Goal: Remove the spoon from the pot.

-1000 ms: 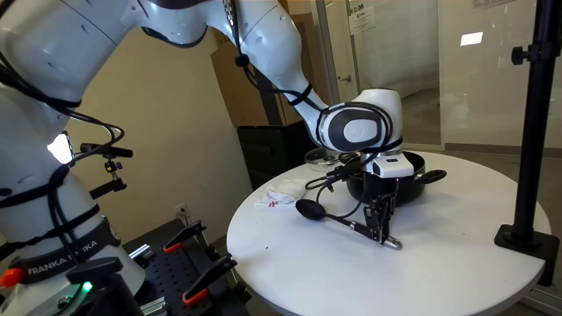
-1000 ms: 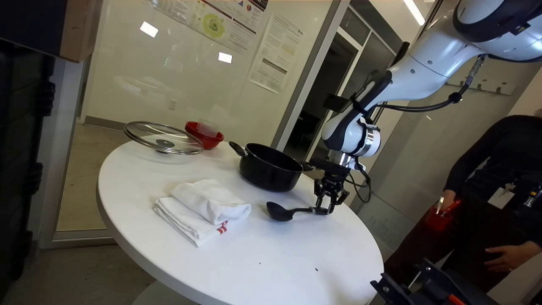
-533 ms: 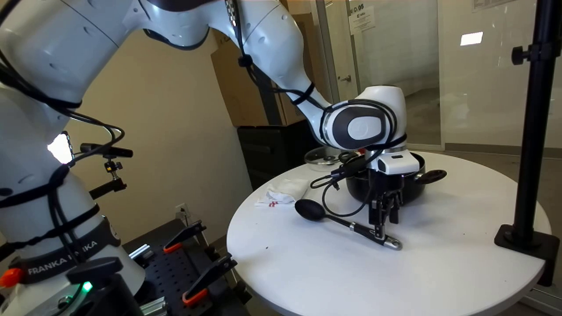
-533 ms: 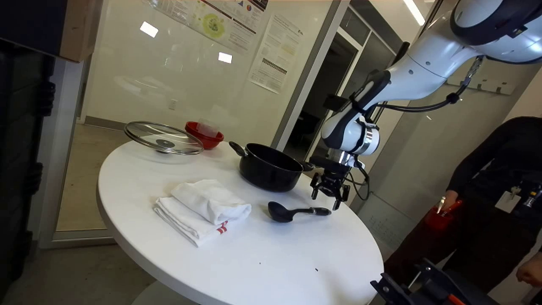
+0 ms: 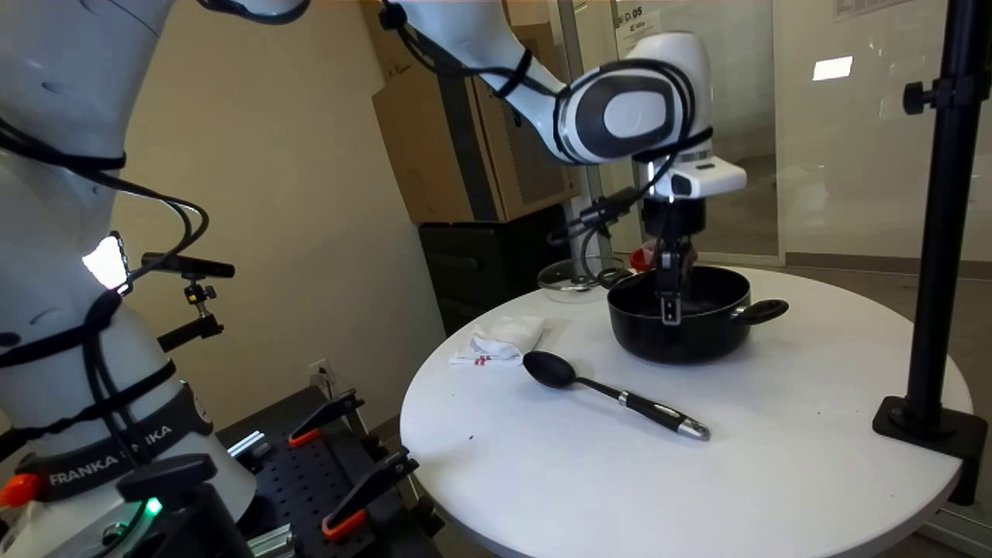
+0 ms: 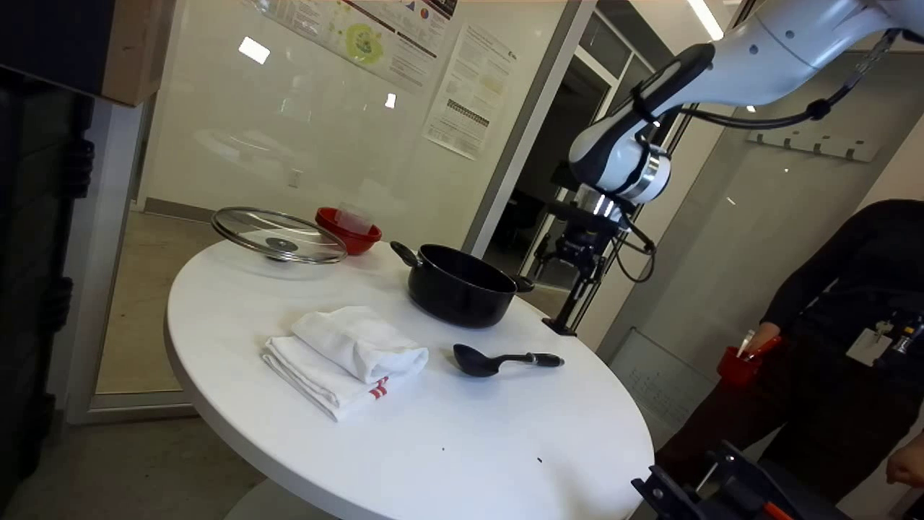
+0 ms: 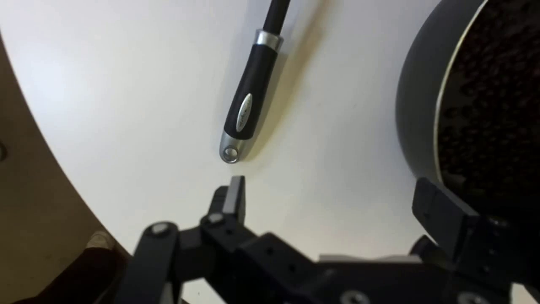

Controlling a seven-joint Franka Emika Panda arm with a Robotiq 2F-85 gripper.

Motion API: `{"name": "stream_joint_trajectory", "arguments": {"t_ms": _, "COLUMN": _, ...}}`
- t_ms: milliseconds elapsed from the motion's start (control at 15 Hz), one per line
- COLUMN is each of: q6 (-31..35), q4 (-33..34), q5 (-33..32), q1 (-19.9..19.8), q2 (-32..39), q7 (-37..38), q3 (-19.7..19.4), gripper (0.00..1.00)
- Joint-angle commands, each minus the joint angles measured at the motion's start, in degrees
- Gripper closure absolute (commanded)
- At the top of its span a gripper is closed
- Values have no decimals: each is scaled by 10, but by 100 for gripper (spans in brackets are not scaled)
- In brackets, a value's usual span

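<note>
Seemingly, removal is done.
Spoon (image 7: 255, 80) lies below the wide-spread gripper (image 7: 331, 202), outside the pot (image 5: 697, 339); next, probably, retreat.

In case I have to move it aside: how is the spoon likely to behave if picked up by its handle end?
The spoon should feel stiff, since its handle looks straight and solid. Lifted near the shiny end cap, it may droop toward the bowl at the far end. That smooth cap could prove slippery.
</note>
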Motion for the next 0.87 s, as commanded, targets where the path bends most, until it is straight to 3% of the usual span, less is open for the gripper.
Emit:
{"name": "stream_joint_trajectory", "arguments": {"t_ms": 0, "q6": -111, "q4": -24, "q5": -3, "q1": -5, "q2": -101, "q7": -96, "q3": 13, "gripper": 0}}
{"name": "stream_joint_trajectory", "arguments": {"t_ms": 200, "q6": -230, "q4": 9, "q5": -40, "q1": 18, "q2": -147, "q7": -131, "q3": 8, "gripper": 0}}
{"name": "stream_joint_trajectory", "arguments": {"t_ms": 400, "q6": -284, "q4": 27, "q5": -105, "q1": 50, "q2": -174, "q7": -139, "q3": 13, "gripper": 0}}
{"name": "stream_joint_trajectory", "arguments": {"t_ms": 800, "q6": -277, "q4": 22, "q5": -111, "q1": 63, "q2": -181, "q7": -130, "q3": 24, "gripper": 0}}
